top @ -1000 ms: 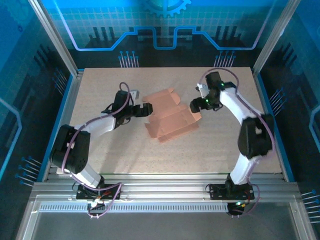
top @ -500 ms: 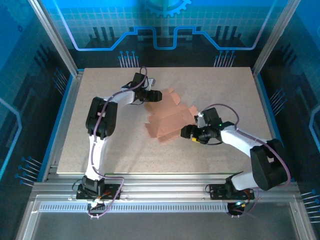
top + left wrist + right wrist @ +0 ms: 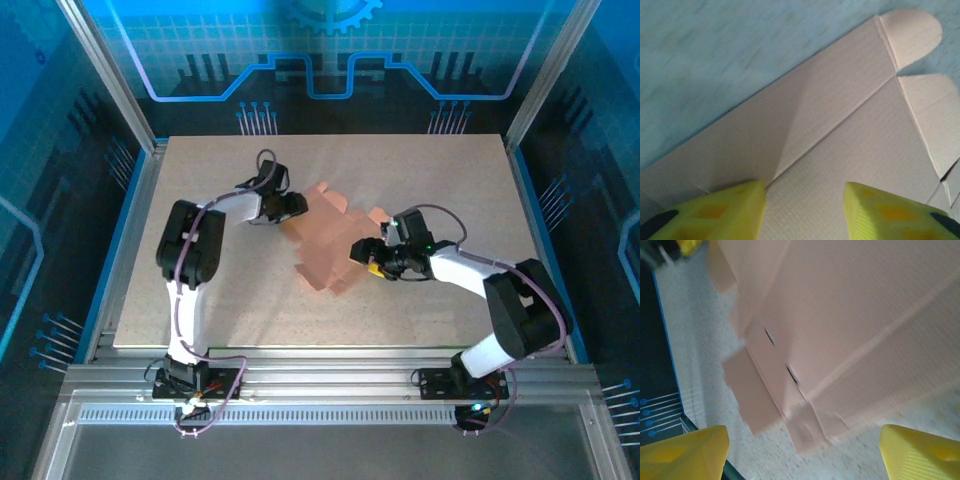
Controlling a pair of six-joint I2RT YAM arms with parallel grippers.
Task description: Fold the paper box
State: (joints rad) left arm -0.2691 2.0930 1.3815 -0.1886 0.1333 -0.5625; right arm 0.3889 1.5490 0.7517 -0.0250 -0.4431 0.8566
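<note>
The counter (image 3: 200,300) carries the paper box (image 3: 322,245) near its middle. The box is a salmon sheet with flaps, partly creased and not yet a closed shape. From above it lies between the two arms, with its far-left corner at the left gripper (image 3: 292,207) and its right edge at the right gripper (image 3: 363,252).

The step in hand looks like turning and shifting the flat sheet on the counter. In the left wrist view, the left gripper (image 3: 804,197) stands about half open over a creased panel, with nothing visibly pinched. In the right wrist view, the right gripper (image 3: 805,450) gapes wide above the small end flaps and holds nothing.

Next, I judge, one gripper must pin the sheet while the other pushes a panel upright.

Whether any finger touches the cardboard is hard to tell. The fingers are cut off by the picture edges, and the sheet's underside is hidden.
</note>
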